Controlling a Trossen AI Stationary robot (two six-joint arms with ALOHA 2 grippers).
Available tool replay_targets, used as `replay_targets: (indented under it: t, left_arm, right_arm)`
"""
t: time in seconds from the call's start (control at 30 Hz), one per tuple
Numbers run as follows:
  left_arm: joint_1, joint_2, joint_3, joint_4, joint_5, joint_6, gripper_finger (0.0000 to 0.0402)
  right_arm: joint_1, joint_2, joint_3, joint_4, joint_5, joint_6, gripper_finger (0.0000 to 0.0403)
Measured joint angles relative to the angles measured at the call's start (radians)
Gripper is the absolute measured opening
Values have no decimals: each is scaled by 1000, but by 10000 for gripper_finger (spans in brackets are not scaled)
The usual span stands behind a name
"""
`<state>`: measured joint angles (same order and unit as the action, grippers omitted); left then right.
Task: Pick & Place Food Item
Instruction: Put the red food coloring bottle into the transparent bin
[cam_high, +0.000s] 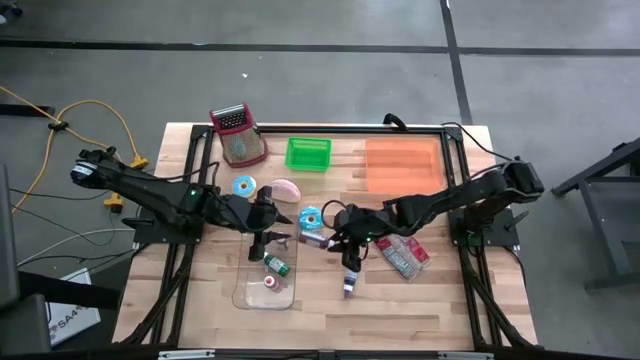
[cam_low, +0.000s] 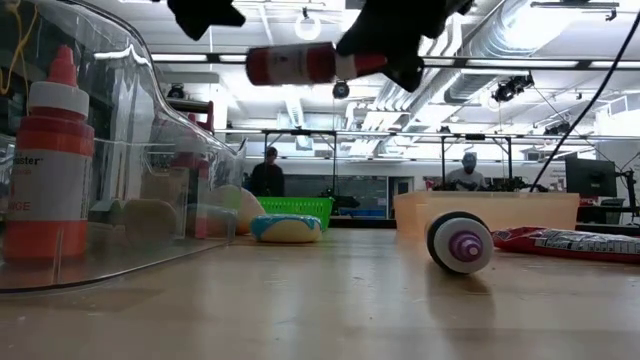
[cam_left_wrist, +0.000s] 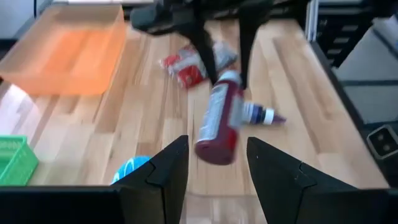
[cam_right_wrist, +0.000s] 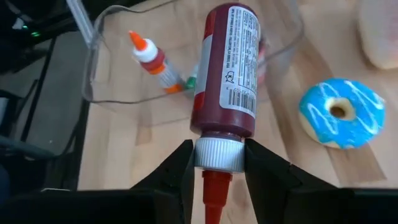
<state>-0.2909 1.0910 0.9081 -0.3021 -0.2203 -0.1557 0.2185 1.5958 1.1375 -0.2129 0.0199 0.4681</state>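
Note:
My right gripper (cam_right_wrist: 217, 158) is shut on a dark-red sauce bottle (cam_right_wrist: 227, 68) with a white cap and red nozzle. The bottle hangs level above the table (cam_low: 300, 63), just right of a clear tray (cam_high: 250, 293). In the tray lie an orange-capped bottle (cam_right_wrist: 152, 59) and other small bottles. My left gripper (cam_high: 268, 228) stands open over the tray's far end, facing the red bottle (cam_left_wrist: 217, 121), with nothing between its fingers (cam_left_wrist: 168, 171). A blue donut (cam_high: 310, 215) lies on the table beside the two grippers. My right gripper pinches the bottle's white cap (cam_right_wrist: 217, 152) between its two fingers, one on each side. The fingers come slanting down from the table's right side. The bottle sticks out ahead of them, about level, base toward the tray, lifted clear of the table.
A purple-tipped bottle (cam_high: 349, 283) lies near the right arm, and a red-and-white packet (cam_high: 403, 255) lies to its right. A green basket (cam_high: 308, 153), an orange bin (cam_high: 402, 163), a second blue donut (cam_high: 244, 186) and a pink item (cam_high: 285, 188) sit toward the far edge.

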Motion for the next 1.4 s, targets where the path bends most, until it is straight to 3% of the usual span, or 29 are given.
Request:
replay_targets:
  t: [0.47,0.8,1.4]
  left_arm:
    - [0,26,0,-35,9,-16,242]
    - [0,109,0,-18,20,5,245]
    - [6,142,-1,105,41,94,245]
  right_arm:
    - [6,15,26,9,4,-1,104]
    - [4,15,26,40,7,-21,104]
    - [1,15,26,89,4,-47,104]
